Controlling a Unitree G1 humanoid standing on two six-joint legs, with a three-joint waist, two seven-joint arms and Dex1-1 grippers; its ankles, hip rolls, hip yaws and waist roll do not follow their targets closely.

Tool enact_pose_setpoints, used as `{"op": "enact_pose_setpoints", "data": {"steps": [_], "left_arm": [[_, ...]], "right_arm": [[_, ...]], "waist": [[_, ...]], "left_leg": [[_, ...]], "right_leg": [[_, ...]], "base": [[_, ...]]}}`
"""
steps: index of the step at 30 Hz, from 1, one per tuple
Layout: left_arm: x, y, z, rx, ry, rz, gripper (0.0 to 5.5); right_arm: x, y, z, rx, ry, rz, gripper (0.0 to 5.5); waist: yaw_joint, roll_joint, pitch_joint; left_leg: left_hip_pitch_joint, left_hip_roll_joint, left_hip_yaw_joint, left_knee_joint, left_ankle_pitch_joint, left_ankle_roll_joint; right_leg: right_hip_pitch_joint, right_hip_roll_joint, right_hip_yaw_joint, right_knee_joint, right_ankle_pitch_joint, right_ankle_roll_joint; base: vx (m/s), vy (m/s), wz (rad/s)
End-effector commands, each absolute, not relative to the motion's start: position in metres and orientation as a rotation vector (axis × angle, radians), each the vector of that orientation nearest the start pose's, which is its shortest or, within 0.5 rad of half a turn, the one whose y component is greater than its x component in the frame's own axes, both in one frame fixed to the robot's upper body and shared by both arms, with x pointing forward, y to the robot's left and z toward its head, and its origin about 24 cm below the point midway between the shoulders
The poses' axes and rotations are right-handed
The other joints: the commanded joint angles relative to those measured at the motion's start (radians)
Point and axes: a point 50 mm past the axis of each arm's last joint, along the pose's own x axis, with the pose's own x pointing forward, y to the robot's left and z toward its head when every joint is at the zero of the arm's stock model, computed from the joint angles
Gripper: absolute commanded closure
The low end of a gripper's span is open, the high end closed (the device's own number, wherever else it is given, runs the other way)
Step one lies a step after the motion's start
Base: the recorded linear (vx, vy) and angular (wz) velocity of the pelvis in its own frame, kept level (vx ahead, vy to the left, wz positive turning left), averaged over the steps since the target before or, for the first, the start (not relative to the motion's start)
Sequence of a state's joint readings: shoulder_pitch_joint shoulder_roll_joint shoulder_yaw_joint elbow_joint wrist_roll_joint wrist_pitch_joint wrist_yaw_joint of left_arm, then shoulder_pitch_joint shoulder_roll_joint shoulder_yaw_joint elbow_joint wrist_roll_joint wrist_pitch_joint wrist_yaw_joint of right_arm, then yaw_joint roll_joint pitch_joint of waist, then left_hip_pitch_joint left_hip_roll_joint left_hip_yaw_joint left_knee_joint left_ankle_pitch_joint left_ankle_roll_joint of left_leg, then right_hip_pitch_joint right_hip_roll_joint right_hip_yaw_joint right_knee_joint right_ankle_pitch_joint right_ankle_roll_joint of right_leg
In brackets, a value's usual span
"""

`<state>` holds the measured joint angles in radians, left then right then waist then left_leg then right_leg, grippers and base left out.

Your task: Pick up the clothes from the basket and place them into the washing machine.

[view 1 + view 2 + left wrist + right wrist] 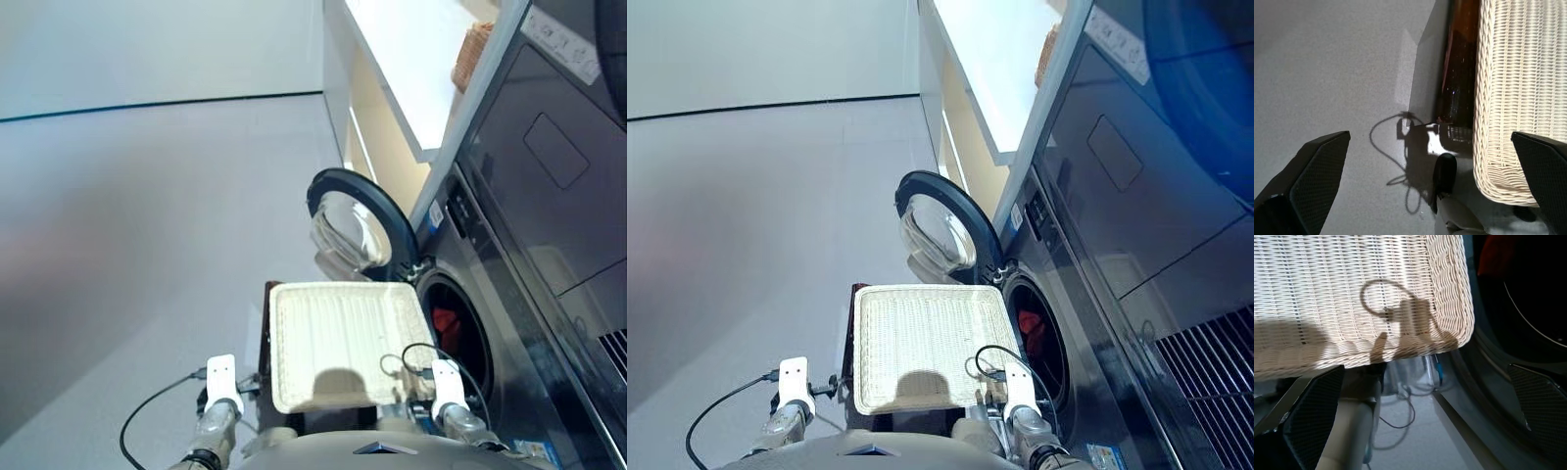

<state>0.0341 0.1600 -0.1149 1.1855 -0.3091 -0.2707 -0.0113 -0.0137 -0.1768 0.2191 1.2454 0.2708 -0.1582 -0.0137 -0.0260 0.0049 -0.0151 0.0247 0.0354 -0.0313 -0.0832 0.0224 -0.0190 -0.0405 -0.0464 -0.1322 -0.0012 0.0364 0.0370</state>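
Note:
The cream wicker basket sits on a dark stand in front of me, and no clothes show in it. To its right, the dark grey washing machine has its round door swung open. An orange-red garment lies inside the drum; in the right wrist view this garment shows past the basket's corner. My left gripper is open and empty over the floor beside the basket's left rim. My right gripper is open and empty at the basket's near right corner.
A dark brown stand carries the basket. A white counter with a small wicker container lies beyond the machine. A dark appliance with a vent grille stands at the right. Cables hang from both wrists. Grey floor spreads left.

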Motion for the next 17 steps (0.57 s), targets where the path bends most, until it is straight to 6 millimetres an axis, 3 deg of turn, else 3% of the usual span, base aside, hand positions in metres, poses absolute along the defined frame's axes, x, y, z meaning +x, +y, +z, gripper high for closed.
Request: {"op": "enact_pose_setpoints", "data": {"steps": [1, 7, 17], "left_arm": [[0.114, 0.202, -0.155, -0.001, 0.936, 0.104, 0.0], [0.101, 0.205, -0.159, 0.015, 0.997, 0.1, 0.0], [0.1, 0.2, -0.16, -0.004, 1.0, 0.087, 0.0]], "right_arm": [[0.106, -0.199, -0.163, -0.046, 1.09, -0.097, 0.0], [0.094, -0.201, -0.166, -0.002, 1.131, -0.129, 0.0], [0.093, -0.196, -0.167, 0.031, 1.134, -0.126, 0.0]], "waist": [[-0.002, -0.04, -0.001], [-0.007, -0.037, -0.02], [-0.008, -0.037, -0.028]], "left_leg": [[0.039, -0.046, 0.074, 0.041, -0.043, -0.013], [0.077, -0.04, 0.073, 0.044, -0.055, -0.012], [0.091, -0.034, 0.069, 0.045, -0.058, -0.011]], "right_leg": [[0.069, -0.015, 0.004, -0.026, -0.02, 0.087], [0.107, -0.012, 0.005, -0.022, -0.037, 0.084], [0.125, -0.006, 0.011, -0.03, -0.043, 0.081]], "base": [[0.0, 0.0, 0.0], [0.01, -0.001, 0.0], [0.0, 0.0, 0.0]]}}
